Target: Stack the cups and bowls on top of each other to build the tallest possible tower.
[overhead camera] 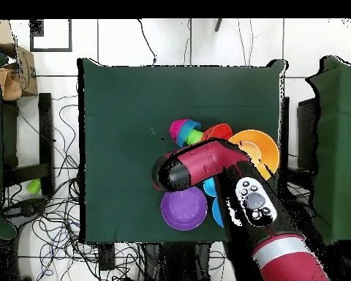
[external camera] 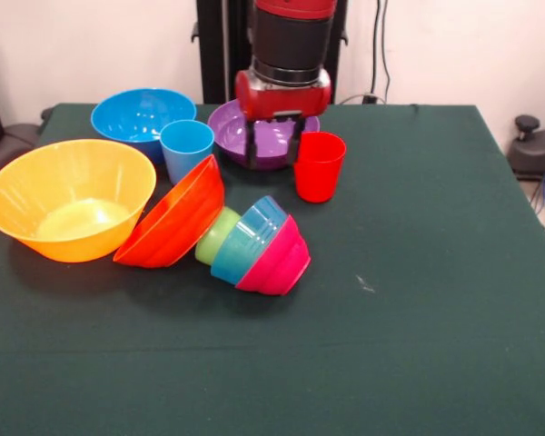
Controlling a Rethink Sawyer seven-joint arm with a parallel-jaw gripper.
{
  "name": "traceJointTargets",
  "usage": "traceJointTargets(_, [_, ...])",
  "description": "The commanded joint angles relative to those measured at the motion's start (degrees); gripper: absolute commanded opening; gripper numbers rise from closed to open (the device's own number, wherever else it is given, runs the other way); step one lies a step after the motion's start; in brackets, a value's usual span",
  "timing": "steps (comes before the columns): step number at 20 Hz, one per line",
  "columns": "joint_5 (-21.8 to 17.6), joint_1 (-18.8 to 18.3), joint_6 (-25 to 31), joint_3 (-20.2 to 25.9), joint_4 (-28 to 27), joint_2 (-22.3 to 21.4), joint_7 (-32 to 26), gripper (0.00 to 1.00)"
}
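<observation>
a: state of the gripper (external camera: 274,143)?

b: its two dark fingers hang spread apart with nothing between them, at the front rim of the purple bowl (external camera: 241,129), just beside the red cup (external camera: 319,165). empty, i judge, and lined up over that rim or the cup to pick one up.

a: and the tower?

b: not standing. taking the purple bowl as the mark: in front of it, toward the camera, the red-orange bowl (external camera: 177,218) lies tipped on its side. against that sits a toppled nested set, green cup (external camera: 215,234) inside the small blue bowl (external camera: 247,238) inside the magenta bowl (external camera: 277,257), mouths facing the red-orange bowl (they look to have rolled as one piece, which is why they stayed nested).

a: the rest?

b: the light blue cup (external camera: 185,148) stands upright just beside the purple bowl, the large blue bowl (external camera: 138,115) beyond that cup, and the big yellow-orange bowl (external camera: 68,198) upright further out on that side, touching the red-orange bowl.

a: verdict?

b: stacking has barely begun; the widest bowl is free to serve as base.
</observation>
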Motion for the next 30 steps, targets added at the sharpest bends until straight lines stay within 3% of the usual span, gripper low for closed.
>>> traceJointTargets(1, [-1.89, 3.78, -5.04, 2.75, 0.33, -0.92, -0.25, 1.0])
traceJointTargets(5, [-0.95, 1.58, -6.77, 4.04, 2.3, -1.7, -1.96, 1.0])
traceJointTargets(18, [-3.85, 1.57, -11.23, 2.55, -0.1, 1.16, -2.26, 1.0])
traceJointTargets(23, [-4.88, 3.78, -8.56, -0.83, -2.16, 5.12, -1.19, 1.0])
traceJointTargets(30, [-6.78, 3.89, -10.66, -2.66, -2.92, 7.86, -1.07, 1.0])
